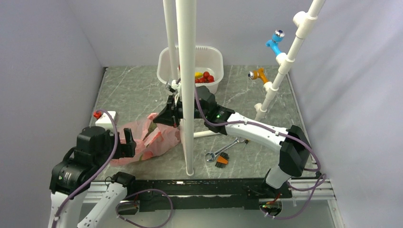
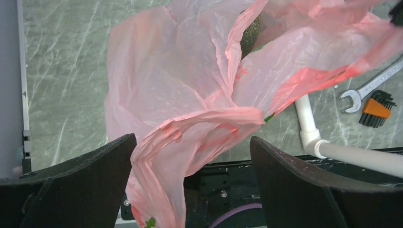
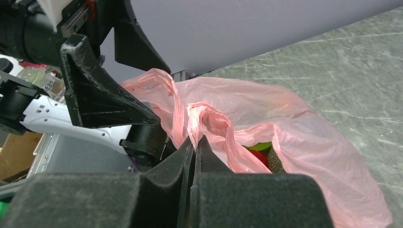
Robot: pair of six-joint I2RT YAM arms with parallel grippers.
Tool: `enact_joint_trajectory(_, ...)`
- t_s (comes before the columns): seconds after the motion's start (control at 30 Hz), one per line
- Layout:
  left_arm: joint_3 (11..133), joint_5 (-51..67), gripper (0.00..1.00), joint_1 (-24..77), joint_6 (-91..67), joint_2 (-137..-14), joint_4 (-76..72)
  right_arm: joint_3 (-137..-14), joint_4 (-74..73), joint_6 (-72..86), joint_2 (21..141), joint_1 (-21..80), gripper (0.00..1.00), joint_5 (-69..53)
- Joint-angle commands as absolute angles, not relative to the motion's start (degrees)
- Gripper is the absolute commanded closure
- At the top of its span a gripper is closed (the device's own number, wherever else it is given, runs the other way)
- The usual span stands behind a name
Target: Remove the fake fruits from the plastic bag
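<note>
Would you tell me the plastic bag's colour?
The plastic bag is translucent pink, clearest in left wrist view.

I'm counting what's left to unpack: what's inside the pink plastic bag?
The open mouth of the pink plastic bag shows a green piece, a red piece and a dull-green ball. Whatever lies deeper is covered by the crinkled film.

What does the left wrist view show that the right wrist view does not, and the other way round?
Only the left wrist view: a silver open-end wrench, a set of black hex keys in an orange holder and a white plastic pipe.

Only the right wrist view: the right gripper, shut on a twisted strip of the thin translucent pink plastic bag. In the bag's mouth, a red round fake fruit lies next to a green piece.

Both: that pink bag, the grey marbled table and the open left gripper.
</note>
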State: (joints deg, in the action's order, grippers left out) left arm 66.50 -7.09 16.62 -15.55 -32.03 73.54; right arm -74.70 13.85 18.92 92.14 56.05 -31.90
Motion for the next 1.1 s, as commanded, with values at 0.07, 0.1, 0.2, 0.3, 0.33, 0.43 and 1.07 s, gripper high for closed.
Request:
enact_joint_trajectory(0.07, 64.1, -5.7, 0.22, 16.6, -12.8, -27.3, 66.1, -76.4, 18.2, 20.9, 92.0, 54.6, 1.00, -35.0)
enact_joint_trajectory(0.1, 64.7, -6.3, 0.31, 16.6, -12.7, -27.8, 66.0, -76.8, 18.2, 21.1, 92.2, 54.4, 1.00, -35.2)
enact_joint_trajectory(0.2, 66.7, -7.4, 0.59, 16.6, -11.3, -30.0, 66.2, -77.5, 18.1, 21.1, 92.4, 54.2, 1.00, -35.3)
enact_joint_trajectory(0.3, 68.9, -13.6, 0.98, 16.6, -11.7, -32.2, 65.8, -78.2, 18.4, 21.3, 92.6, 53.7, 1.00, -34.0)
enact_joint_trajectory(0.33, 69.9, -18.1, 1.00, 16.6, -13.1, -32.6, 65.6, -78.5, 18.8, 21.8, 92.8, 53.5, 1.00, -33.3)
enact_joint_trajectory(0.43, 73.2, -37.6, 1.00, 16.6, -20.2, -31.7, 63.3, -80.2, 19.9, 21.7, 93.5, 52.4, 1.00, -29.8)
enact_joint_trajectory(1.07, 71.9, -39.4, 1.00, 16.6, -36.4, -23.5, 58.5, -90.6, 20.1, 20.6, 98.6, 43.9, 0.98, -32.0)
